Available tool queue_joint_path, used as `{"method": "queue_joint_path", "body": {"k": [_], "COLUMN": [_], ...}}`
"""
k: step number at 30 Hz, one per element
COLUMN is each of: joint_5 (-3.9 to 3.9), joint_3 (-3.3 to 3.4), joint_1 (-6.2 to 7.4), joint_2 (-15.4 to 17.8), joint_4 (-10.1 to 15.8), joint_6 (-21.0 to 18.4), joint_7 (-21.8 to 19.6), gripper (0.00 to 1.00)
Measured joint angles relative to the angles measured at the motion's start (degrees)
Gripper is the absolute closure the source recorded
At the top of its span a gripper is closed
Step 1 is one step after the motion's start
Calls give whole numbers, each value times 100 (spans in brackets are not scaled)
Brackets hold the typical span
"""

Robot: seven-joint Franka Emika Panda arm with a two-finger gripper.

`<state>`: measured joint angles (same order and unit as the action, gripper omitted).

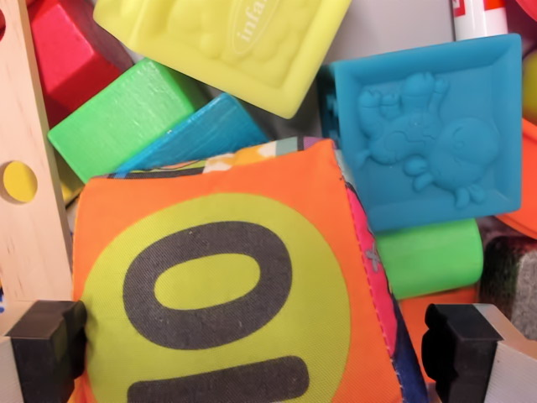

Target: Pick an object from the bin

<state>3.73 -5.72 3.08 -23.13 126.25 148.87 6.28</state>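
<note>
Orange fabric cube [226, 285] with a yellow-green disc and black numerals, filling the lower middle of the wrist view. Gripper [252, 353] spread wide around it, black fingertips [46, 340] at the cube's left and right edges, left pad touching the cloth, right pad just beside it. Behind the cube: a green block [126, 113] and a blue block [205, 134] lying tilted, a yellow embossed soft block [226, 42] at the top, a red block [63, 50] in the upper left. Teal embossed square block [428, 130] at the right, above a green cylinder [428, 256]. Pale wooden piece [25, 168] with a round hole showing yellow along the left edge.
</note>
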Motion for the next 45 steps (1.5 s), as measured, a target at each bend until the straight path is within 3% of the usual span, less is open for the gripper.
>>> {"method": "queue_joint_path", "body": {"k": [35, 45], "joint_5": [0, -8], "joint_3": [3, -5], "joint_1": [3, -4], "joint_2": [-4, 159], "joint_4": [-2, -1], "joint_6": [-3, -150], "joint_7": [-1, 7], "gripper": [100, 100]}}
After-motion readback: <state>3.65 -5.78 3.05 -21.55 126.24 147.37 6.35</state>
